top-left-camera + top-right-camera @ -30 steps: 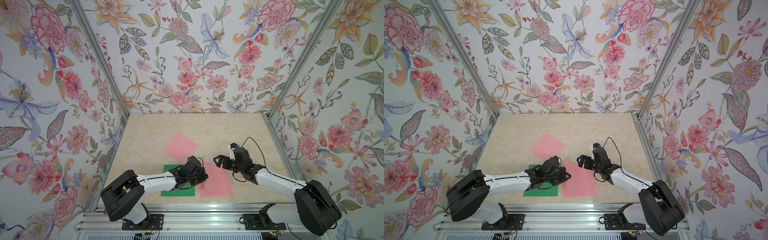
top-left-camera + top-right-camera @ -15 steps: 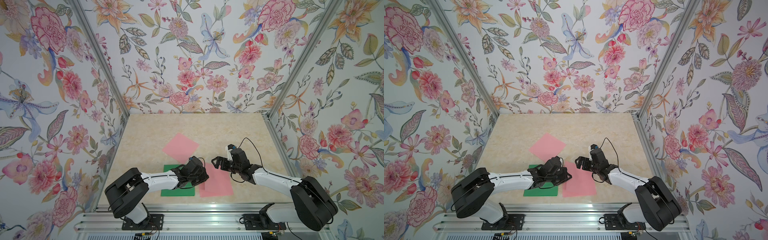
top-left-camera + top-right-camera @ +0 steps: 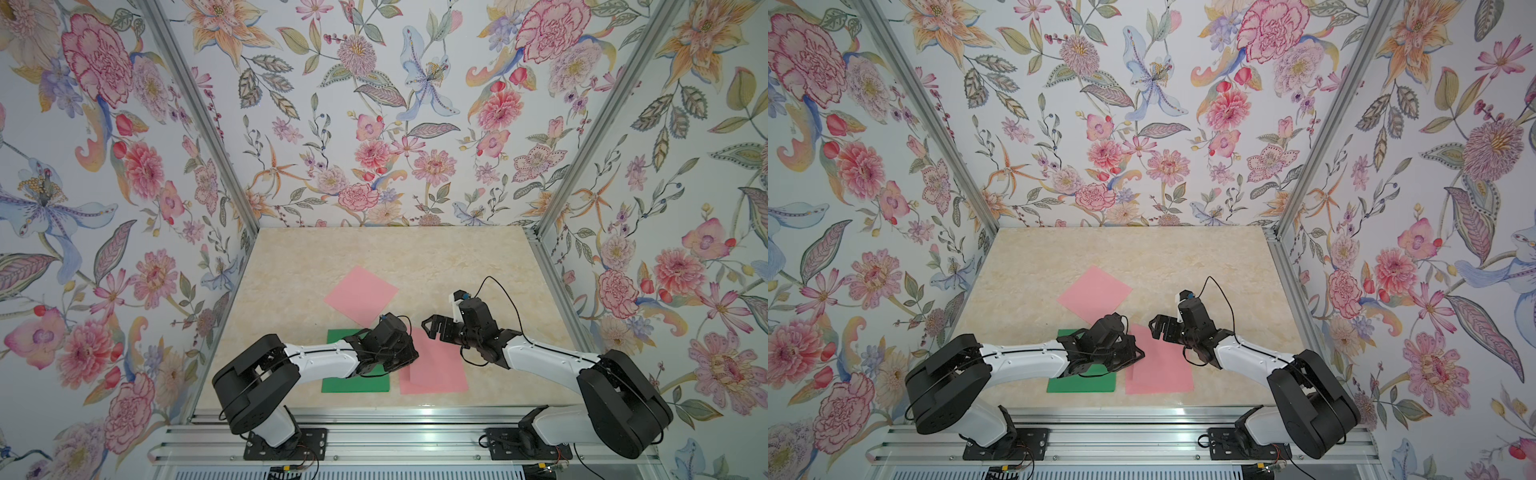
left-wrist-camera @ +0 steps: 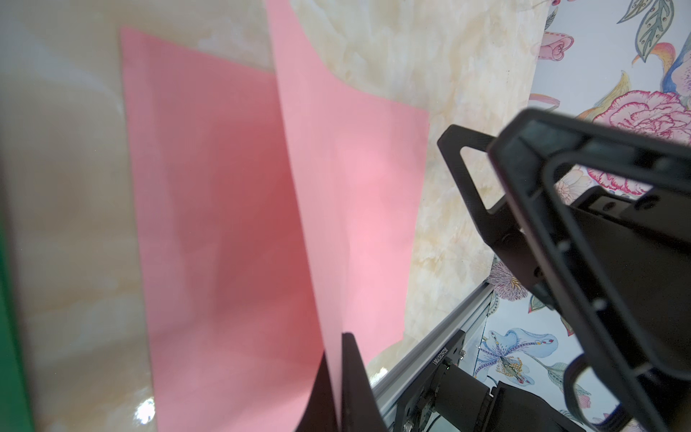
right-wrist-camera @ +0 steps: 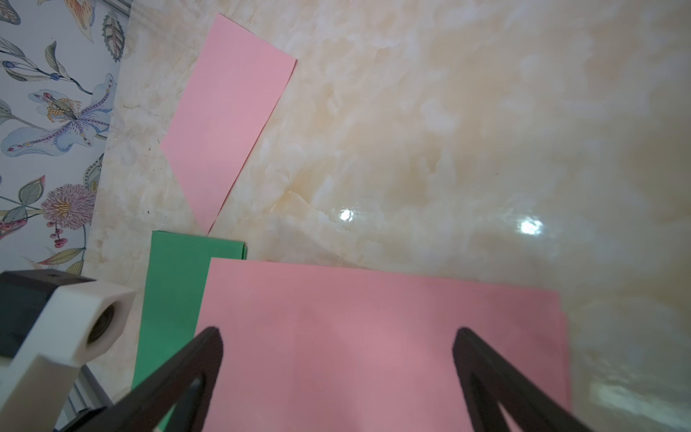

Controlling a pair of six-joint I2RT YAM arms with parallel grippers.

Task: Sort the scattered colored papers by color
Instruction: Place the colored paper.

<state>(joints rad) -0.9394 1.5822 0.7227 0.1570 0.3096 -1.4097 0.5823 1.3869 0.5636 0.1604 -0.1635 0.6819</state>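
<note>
Near the front of the table, my left gripper [image 3: 410,354] [image 4: 338,349] is shut on the edge of a pink paper [image 4: 355,179], which rises bent from its jaws. A second pink paper [image 4: 209,232] lies flat beneath it; in both top views the two appear as one pink patch [image 3: 436,374] [image 3: 1160,374]. A green paper [image 3: 353,384] [image 3: 1079,384] [image 5: 175,284] lies under my left arm. A third pink paper [image 3: 360,294] [image 3: 1094,293] [image 5: 228,112] lies turned, farther back. My right gripper [image 3: 432,326] [image 3: 1158,326] [image 5: 336,336] hangs open over the pink patch's far end, holding nothing.
The beige marble tabletop [image 3: 395,257] is walled on three sides by flowered wallpaper. An aluminium rail [image 3: 374,415] runs along the front edge, with both arm bases mounted on it. My two grippers are close together near the front middle.
My right gripper has edged left toward the left gripper, staying open. The left gripper stays shut on the pink paper, almost in place.
</note>
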